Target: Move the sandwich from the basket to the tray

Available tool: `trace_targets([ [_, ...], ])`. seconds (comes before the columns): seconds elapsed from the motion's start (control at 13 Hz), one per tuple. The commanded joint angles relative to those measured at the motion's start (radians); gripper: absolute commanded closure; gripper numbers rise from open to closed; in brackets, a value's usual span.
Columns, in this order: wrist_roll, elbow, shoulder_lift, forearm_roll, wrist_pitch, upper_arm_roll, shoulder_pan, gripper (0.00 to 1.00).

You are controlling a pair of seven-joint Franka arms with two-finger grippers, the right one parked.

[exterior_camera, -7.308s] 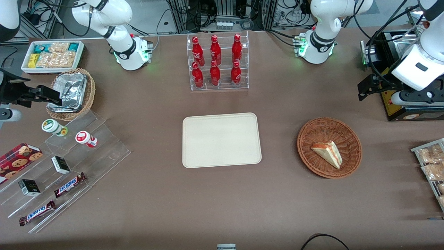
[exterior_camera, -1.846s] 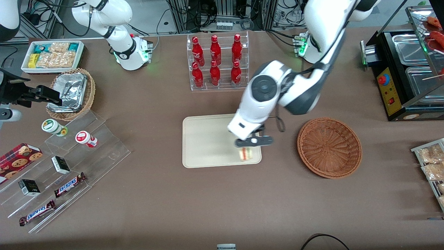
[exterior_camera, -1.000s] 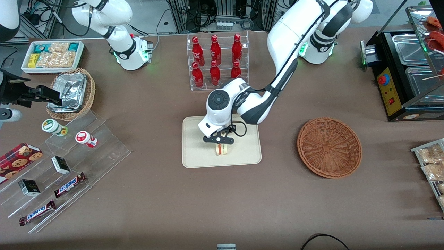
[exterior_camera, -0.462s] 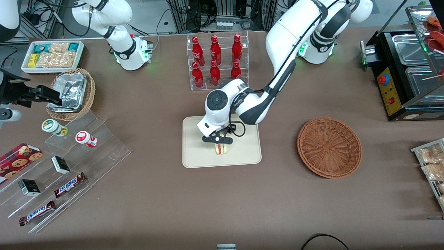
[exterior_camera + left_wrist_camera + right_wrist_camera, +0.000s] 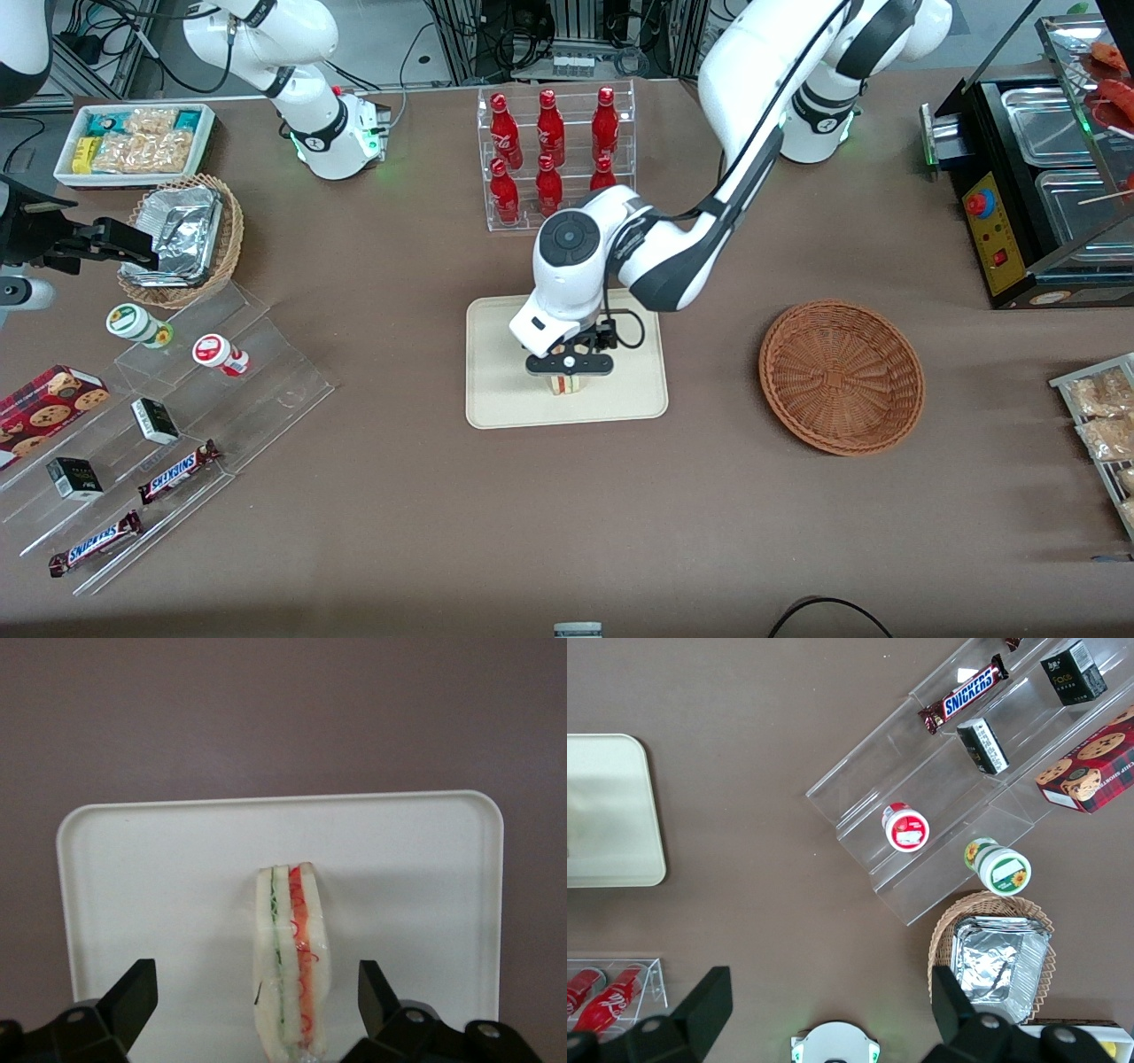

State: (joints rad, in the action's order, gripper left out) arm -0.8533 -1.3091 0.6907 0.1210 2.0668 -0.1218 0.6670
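Landmark: the tray [image 5: 496, 390] [image 5: 159, 868] is taken as the reference for every place below; it is seen lying flat on the brown table [image 5: 567, 514].
Foil basket: a wicker basket of crumpled foil containers [image 5: 182, 237] is found well apart from the tray, toward the parked arm's end of the table.
Snack steps: clear acrylic steps [image 5: 177, 425] with chocolate bars and small boxes are seen toward the same end, nearer to the front camera than the tray.
Bottle rack: a clear rack of red bottles [image 5: 554, 159] is placed farther from the front camera than the tray.
Sandwich: the sandwich [image 5: 564, 384] [image 5: 292, 966] is seen on the tray, standing on edge, with its red and green layers turned up toward the wrist camera.
Gripper: the gripper [image 5: 567, 376] [image 5: 257, 1014] is held directly above the sandwich, over the tray's half nearer the front camera.
Fingers: the fingers [image 5: 133, 997] are spread wide; a clear gap is left on each side of the sandwich, so nothing is grasped and the sandwich is released.
Basket: the basket [image 5: 842, 377] is found beside the tray, toward the working arm's end of the table, and only bare weave is shown in it.
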Motion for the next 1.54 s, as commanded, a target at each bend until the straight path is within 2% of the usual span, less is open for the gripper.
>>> trace_targets([
  [0.0, -0.041, -0.025, -0.104, 0.014, -0.100, 0.068, 0.005, 0.00],
  [0.23, -0.018, -0.038, -0.207, 0.000, -0.221, 0.139, -0.033, 0.00],
  [0.69, 0.187, -0.272, -0.457, -0.020, -0.249, 0.137, -0.188, 0.00],
  [0.85, 0.282, -0.321, -0.525, -0.050, -0.260, 0.137, -0.242, 0.00],
  [1.08, 0.420, -0.337, -0.580, -0.053, -0.322, 0.139, -0.323, 0.00],
  [1.23, 0.518, -0.337, -0.602, -0.093, -0.346, 0.139, -0.398, 0.00],
  [1.46, 0.615, -0.338, -0.631, -0.104, -0.364, 0.139, -0.473, 0.00],
])
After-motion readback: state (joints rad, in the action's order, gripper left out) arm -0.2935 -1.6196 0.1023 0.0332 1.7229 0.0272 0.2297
